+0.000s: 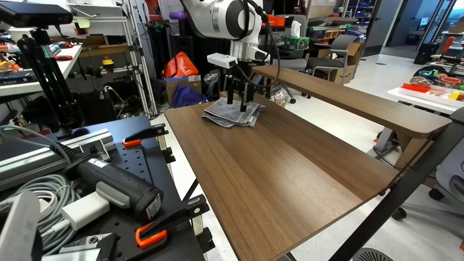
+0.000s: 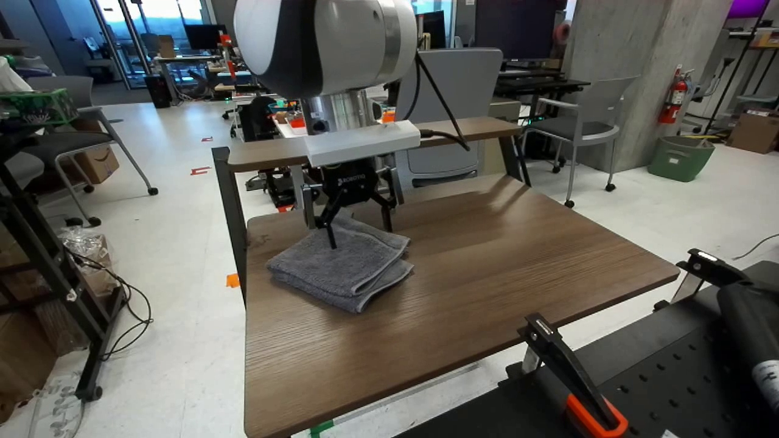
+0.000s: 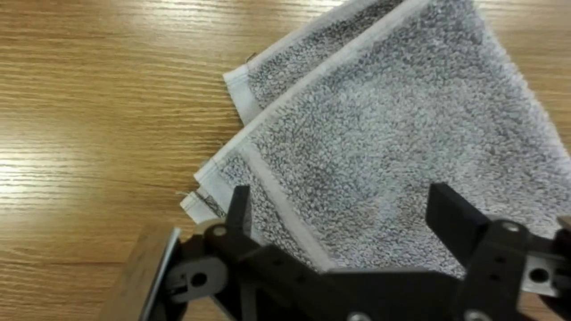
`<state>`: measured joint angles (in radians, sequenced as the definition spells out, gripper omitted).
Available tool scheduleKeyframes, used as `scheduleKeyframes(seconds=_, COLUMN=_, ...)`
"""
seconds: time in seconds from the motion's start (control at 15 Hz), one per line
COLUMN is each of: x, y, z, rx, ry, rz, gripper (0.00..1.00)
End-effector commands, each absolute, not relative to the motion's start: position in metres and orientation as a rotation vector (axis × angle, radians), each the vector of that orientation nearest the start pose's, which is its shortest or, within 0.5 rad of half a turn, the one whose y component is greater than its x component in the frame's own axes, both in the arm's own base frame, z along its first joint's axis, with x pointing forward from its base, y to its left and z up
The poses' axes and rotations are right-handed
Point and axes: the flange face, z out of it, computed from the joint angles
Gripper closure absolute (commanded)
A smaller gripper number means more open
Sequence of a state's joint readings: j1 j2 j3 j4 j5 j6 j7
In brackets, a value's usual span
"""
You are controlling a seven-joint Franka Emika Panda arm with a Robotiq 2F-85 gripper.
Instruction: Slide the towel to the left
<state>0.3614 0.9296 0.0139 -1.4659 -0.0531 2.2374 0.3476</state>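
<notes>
A brown wood-grain tabletop fills the center of the frame in an exterior view, a dark bench in the lower left. The folded gray towel lies on the tabletop, upper center of that frame — and over it stands the end effector, its fingers spread well apart; whether the tips touch the towel, I cannot tell.

Both my exterior views share the tabletop, slanting down from different sides, while my wrist view closely faces the towel.
</notes>
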Motion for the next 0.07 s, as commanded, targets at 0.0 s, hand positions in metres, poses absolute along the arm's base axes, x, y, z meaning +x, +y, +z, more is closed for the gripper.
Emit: scheduleKeyframes(seconds=0.0, x=0.6466, y=0.2516, z=0.1094, rx=-3.215, ry=-0.097, rz=0.228, gripper=0.00)
